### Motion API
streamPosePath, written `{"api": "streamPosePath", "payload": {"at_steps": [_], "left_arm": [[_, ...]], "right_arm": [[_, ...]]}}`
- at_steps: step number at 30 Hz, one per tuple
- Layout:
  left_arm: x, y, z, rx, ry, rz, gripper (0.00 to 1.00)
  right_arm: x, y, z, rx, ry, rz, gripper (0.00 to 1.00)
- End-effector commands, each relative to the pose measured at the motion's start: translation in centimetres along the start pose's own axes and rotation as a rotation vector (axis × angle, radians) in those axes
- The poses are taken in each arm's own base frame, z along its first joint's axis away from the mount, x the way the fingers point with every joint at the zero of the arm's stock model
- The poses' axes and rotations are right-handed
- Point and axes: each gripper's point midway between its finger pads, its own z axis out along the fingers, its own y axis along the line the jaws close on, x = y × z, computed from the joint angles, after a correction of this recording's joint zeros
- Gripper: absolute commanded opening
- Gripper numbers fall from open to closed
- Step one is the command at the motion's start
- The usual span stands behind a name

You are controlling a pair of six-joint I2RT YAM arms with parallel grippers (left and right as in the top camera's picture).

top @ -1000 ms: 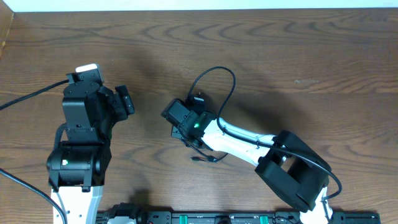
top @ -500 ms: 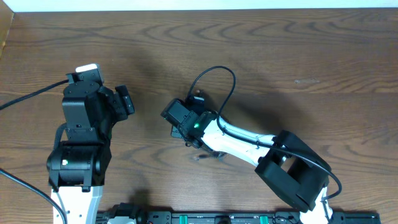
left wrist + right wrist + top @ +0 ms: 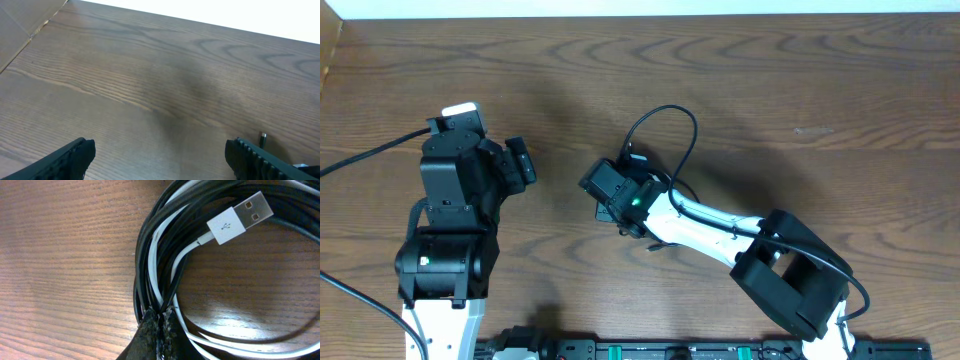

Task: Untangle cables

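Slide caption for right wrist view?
Right gripper shut on coiled black and white cables, white USB plug on top.

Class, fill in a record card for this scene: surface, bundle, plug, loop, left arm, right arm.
surface: wooden table
bundle: cables, several black strands and one white, bunched and overlapping
plug: white USB plug, resting on black strands
loop: black loop of the right arm's own cable, arching out from its gripper in the overhead view
left arm: left gripper open, nothing between its fingers
right arm: right gripper shut on the cables, pinching black and white strands
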Motion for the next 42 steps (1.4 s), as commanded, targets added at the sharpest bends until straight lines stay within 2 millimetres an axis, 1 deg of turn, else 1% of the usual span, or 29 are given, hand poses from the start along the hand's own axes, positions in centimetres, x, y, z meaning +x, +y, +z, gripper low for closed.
{"api": "streamPosePath", "payload": {"at_steps": [1,10,14,17,19,21,22,23,24,26,29,31,32,33,34,35,42], "left_arm": [[-0.6,-0.1,-0.3,0.002,-0.017,-0.009,0.89],[-0.6,-0.1,-0.3,0.002,-0.017,-0.009,0.89],[-0.6,-0.1,-0.3,0.003,-0.017,-0.009,0.89],[-0.6,-0.1,-0.3,0.003,-0.017,-0.009,0.89],[-0.6,-0.1,-0.3,0.003,-0.017,-0.009,0.89],[-0.6,-0.1,-0.3,0.003,-0.017,-0.009,0.89],[-0.6,-0.1,-0.3,0.003,-0.016,-0.009,0.89],[-0.6,-0.1,-0.3,0.002,-0.016,-0.008,0.89],[-0.6,-0.1,-0.3,0.003,-0.017,-0.009,0.89],[-0.6,-0.1,-0.3,0.003,-0.017,-0.009,0.89],[-0.6,-0.1,-0.3,0.003,-0.016,-0.009,0.89],[-0.6,-0.1,-0.3,0.003,-0.016,-0.009,0.89],[-0.6,-0.1,-0.3,0.003,-0.017,-0.009,0.89],[-0.6,-0.1,-0.3,0.002,-0.016,-0.008,0.89],[-0.6,-0.1,-0.3,0.003,-0.016,-0.009,0.89],[-0.6,-0.1,-0.3,0.003,-0.016,-0.009,0.89],[-0.5,-0.1,-0.1,0.001,-0.008,-0.007,0.89]], "right_arm": [[0.2,-0.4,-0.2,0.025,0.003,-0.081,0.01],[-1.0,-0.3,-4.6,0.023,-0.029,-0.217,0.01],[-1.1,0.4,-6.7,-0.022,-0.018,-0.374,0.01],[-1.3,0.3,-8.3,-0.029,-0.021,-0.456,0.01],[-1.2,0.1,-9.0,-0.025,-0.019,-0.478,0.01],[-1.0,-0.4,-9.0,-0.008,-0.003,-0.481,0.02],[-0.8,-0.7,-8.7,0.003,0.007,-0.483,0.07],[-0.5,-1.1,-8.4,0.016,0.019,-0.485,0.17],[-0.3,-1.3,-7.9,0.029,0.03,-0.483,0.21],[0.1,-1.8,-7.1,0.049,0.049,-0.466,0.35],[0.8,-2.5,-5.6,0.082,0.075,-0.421,0.43],[1.2,-2.7,-4.8,0.087,0.095,-0.411,0.43],[1.3,-2.7,-4.6,0.087,0.099,-0.411,0.39],[1.4,-2.8,-4.4,0.091,0.102,-0.412,0.31],[1.4,-2.8,-4.4,0.091,0.102,-0.412,0.26],[1.4,-2.8,-4.3,0.093,0.103,-0.412,0.24],[1.3,-2.7,-4.2,0.089,0.095,-0.412,0.26]]}}
